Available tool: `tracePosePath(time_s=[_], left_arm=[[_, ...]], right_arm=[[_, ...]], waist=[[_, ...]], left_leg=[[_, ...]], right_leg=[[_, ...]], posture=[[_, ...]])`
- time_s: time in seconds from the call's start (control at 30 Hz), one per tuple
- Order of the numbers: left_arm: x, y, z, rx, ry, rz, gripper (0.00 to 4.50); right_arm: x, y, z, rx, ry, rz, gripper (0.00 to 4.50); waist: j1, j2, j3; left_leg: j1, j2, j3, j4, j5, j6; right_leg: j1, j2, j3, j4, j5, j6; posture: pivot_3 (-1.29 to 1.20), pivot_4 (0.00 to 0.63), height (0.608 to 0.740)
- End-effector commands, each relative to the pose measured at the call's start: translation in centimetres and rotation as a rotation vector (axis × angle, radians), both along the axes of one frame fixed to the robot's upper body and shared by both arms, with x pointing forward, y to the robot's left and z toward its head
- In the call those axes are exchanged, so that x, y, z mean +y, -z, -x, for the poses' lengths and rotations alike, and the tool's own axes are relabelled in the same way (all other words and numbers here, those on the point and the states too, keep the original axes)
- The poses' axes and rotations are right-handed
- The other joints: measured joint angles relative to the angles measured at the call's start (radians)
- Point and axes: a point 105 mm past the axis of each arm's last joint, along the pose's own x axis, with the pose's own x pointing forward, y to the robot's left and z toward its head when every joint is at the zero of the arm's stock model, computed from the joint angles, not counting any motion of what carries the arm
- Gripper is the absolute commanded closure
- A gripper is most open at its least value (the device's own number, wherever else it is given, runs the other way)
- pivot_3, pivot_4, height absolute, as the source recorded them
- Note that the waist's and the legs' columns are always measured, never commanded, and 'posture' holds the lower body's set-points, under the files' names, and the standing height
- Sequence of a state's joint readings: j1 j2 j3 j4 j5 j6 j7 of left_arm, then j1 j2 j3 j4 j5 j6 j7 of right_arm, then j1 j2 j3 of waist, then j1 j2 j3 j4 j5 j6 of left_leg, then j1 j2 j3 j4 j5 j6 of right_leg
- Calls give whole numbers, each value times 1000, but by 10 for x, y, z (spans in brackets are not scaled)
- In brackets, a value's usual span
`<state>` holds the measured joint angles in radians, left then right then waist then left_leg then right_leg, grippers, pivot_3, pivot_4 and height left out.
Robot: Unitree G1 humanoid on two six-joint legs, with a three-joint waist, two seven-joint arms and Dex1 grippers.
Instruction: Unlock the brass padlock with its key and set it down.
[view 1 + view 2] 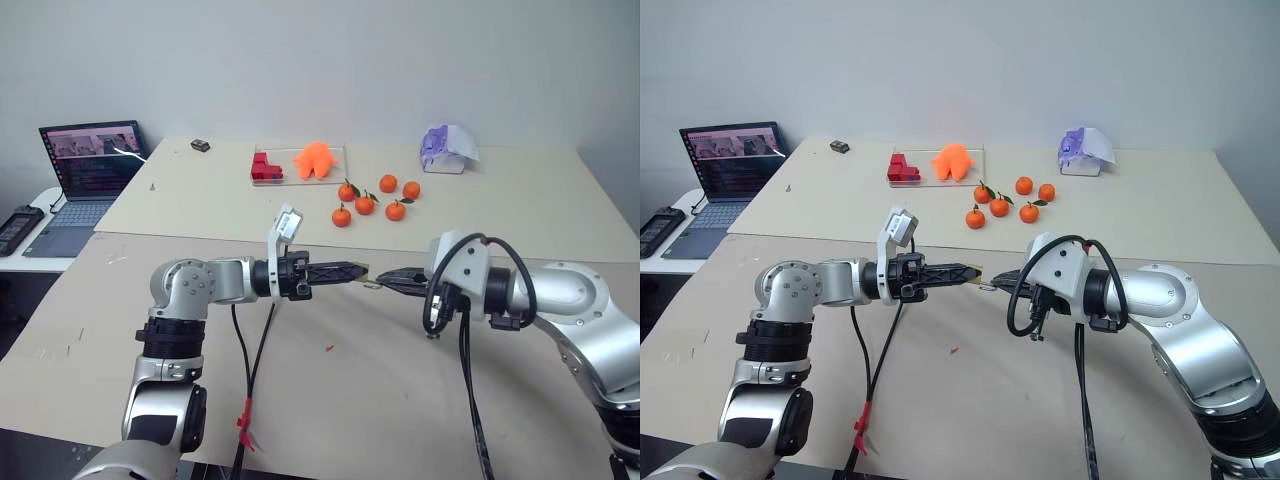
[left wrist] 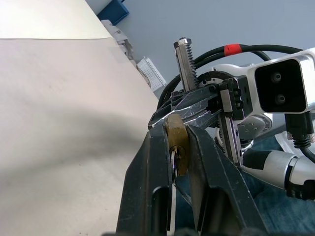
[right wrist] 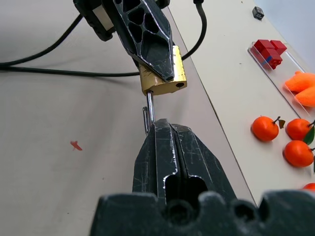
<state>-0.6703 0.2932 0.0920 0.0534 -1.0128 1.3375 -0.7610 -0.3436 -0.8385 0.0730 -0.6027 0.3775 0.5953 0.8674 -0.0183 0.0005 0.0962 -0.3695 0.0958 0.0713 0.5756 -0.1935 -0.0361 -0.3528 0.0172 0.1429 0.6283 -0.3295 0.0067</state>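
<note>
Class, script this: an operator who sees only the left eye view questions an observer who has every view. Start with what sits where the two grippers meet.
Operator: What is between the grippers' tips?
Observer: The wrist views show the left gripper pinching the brass padlock by its body.
Operator: And the right gripper?
Observer: The right gripper is shut on nothing, its tips right by the silver shackle, which sticks out of the padlock.
Operator: Locked?
Observer: It looks open. One hole in the padlock's shackle face is empty.
</note>
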Motion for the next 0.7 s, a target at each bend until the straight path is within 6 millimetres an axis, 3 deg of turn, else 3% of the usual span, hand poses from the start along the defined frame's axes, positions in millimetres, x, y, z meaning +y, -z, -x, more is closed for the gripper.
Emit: tracePosePath(time_s=[0.03,0.37,0.5,0.6,0.67,0.7], left_arm=[[1,-12,3,-45,8,28,4463],[4,-11,2,-52,-5,26,4463],[5,-10,2,-56,-8,23,4463],[5,-10,2,-56,-4,21,4463],[7,-10,2,-53,1,18,4463],[8,-9,3,-51,4,13,4463]], right_arm=[[7,-2,3,17,-57,-47,4481],[-2,6,8,179,-39,-124,4481],[-21,3,3,174,23,-89,4481],[-45,-6,-13,39,111,22,4481],[-48,-12,-13,11,108,43,4481],[-47,-16,-11,2,90,51,3933]], waist=[[0,0,0],[1,0,0],[-1,0,0],[1,0,0],[1,0,0],[0,0,0]], left_leg=[[0,0,0,0,0,0],[0,0,0,0,0,0],[0,0,0,0,0,0],[0,0,0,0,0,0],[0,-1,0,0,0,0],[0,-1,0,0,0,0]], right_leg=[[0,0,0,0,0,0],[0,0,0,0,0,0],[0,0,0,0,0,0],[0,0,0,0,0,0],[0,-1,0,0,0,0],[0,-1,0,0,0,0]], posture=[[0,150,723],[0,150,723],[0,150,723],[0,150,723],[0,150,723],[0,150,723]])
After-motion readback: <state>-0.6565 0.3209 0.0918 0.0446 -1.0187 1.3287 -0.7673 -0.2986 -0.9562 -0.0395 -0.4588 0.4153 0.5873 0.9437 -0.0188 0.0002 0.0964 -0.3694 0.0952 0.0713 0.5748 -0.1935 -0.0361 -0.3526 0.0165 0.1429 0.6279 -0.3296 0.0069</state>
